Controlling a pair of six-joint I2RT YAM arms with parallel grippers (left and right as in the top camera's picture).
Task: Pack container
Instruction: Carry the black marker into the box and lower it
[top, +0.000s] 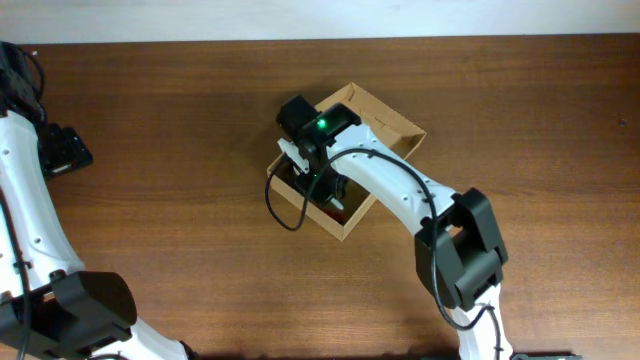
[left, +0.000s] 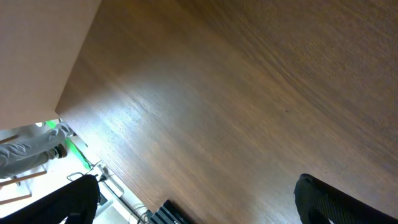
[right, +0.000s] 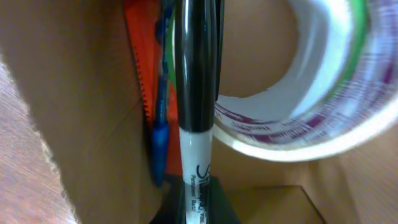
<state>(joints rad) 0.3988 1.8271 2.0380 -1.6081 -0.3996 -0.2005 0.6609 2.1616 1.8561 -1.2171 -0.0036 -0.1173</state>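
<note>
1. Near the middle of the wooden table (top: 180, 120): the container (top: 390, 125), tan cardboard, set askew to the table edges, flap lid thrown open toward the upper right.
2. Reaching in over it from the lower right, the right arm, with the right end effector (top: 325, 190) sunk inside the open box.
3. Clenched on a black marker (right: 196, 93), gripped at its white-labelled lower end, barrel running straight up the middle of the right wrist view.
4. Just right of the marker: a tape roll (right: 323, 106), white with purple print and a green edge, lying flat within the cardboard walls.
5. Left of the marker, against the box wall: an orange-red piece (right: 140, 68) with a toothed edge and a blue object (right: 160, 130), both too blurred to name.
6. At the far left of the table, well apart from the container: the left end effector (top: 62, 150), released, dark fingers spread wide at the bottom corners of the left wrist view, grasping nothing, over wood grain.
</note>
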